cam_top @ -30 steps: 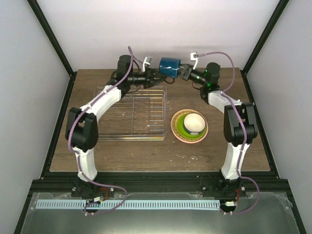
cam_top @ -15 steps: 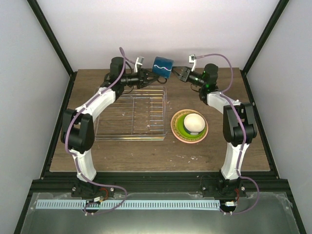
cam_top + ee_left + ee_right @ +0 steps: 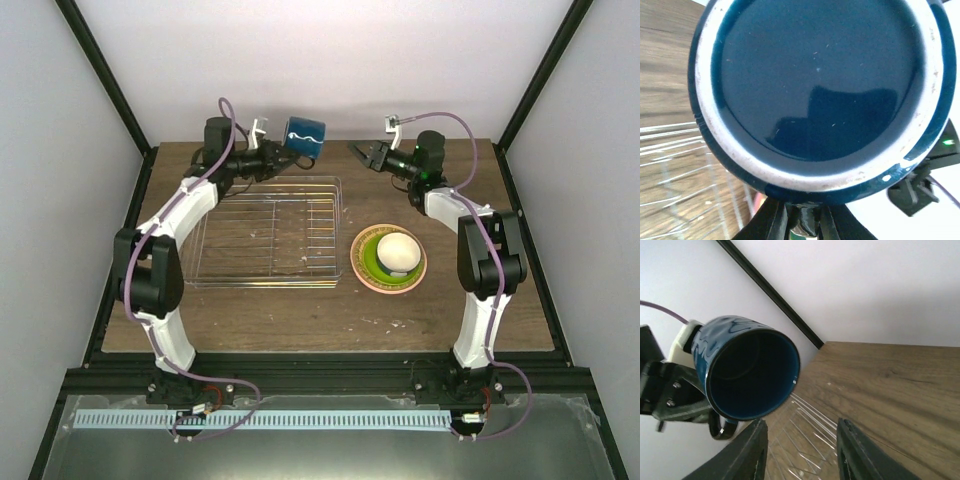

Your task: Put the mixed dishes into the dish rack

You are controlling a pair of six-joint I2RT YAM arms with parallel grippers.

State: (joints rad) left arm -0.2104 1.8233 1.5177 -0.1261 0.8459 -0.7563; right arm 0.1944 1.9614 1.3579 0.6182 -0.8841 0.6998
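My left gripper is shut on the handle of the dark blue mug and holds it in the air above the far edge of the silver wire dish rack. In the left wrist view the mug's base fills the frame and my gripper pinches the handle below it. My right gripper is open and empty, to the right of the mug and apart from it. The right wrist view shows the mug's open mouth beyond that gripper. The salmon-pink plate bears the lime-green plate and a white bowl.
The rack lies flat on the brown table, left of the plate stack, and holds no dishes. Its wires show in the left wrist view and the right wrist view. White walls and black frame posts enclose the table.
The mug has gone left with my left gripper, away from the right gripper. My right gripper, which was at the mug's mouth a second ago, now stands open and apart from it.
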